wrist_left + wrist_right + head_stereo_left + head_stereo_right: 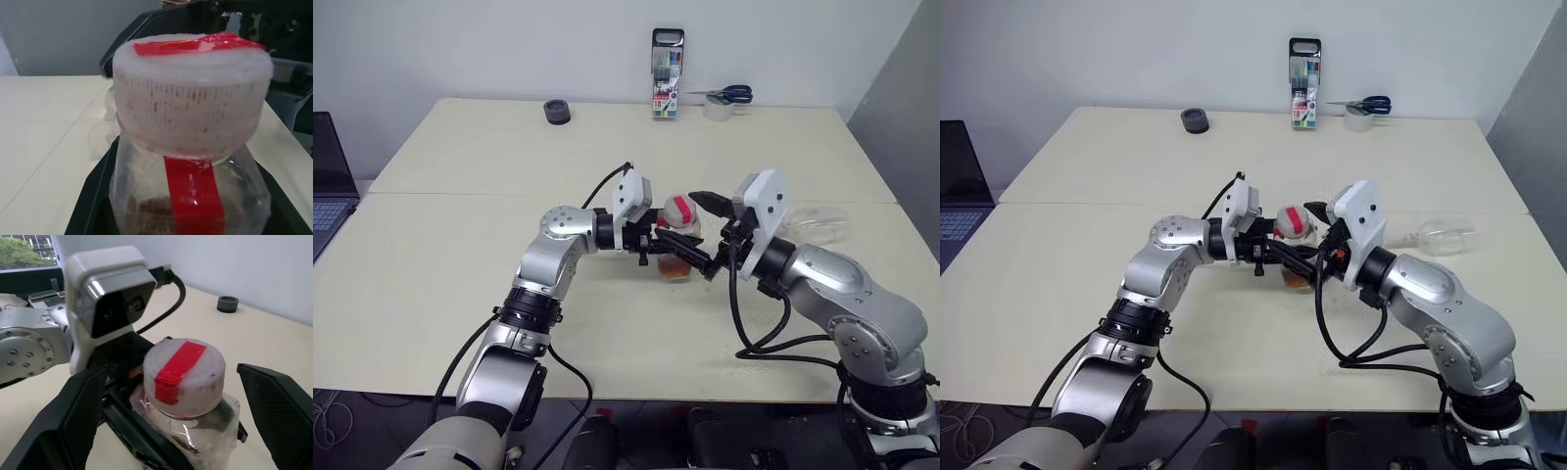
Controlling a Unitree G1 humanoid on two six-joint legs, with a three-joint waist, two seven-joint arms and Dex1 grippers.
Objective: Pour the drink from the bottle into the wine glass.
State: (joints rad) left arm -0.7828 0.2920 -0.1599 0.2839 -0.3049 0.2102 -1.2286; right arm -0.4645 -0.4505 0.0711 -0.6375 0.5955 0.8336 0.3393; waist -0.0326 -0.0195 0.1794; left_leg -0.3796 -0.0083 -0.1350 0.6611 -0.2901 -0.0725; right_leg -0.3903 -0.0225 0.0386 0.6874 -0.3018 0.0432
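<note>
1. The two head cameras look forward and down over the table (460, 157), both arms and the far wall, from well back.
2. The left wrist camera looks level along its closed jaws, very near the bottle (190, 147) between them.
3. The right wrist camera faces the same bottle, its cap between that arm's spread jaws, sharing it with all views.

Two pale cream tables (460, 284) stand pushed together before a plain white wall (509, 44), a grey partition (901, 117) at one side and an open laptop (328, 186) beside them.
</note>
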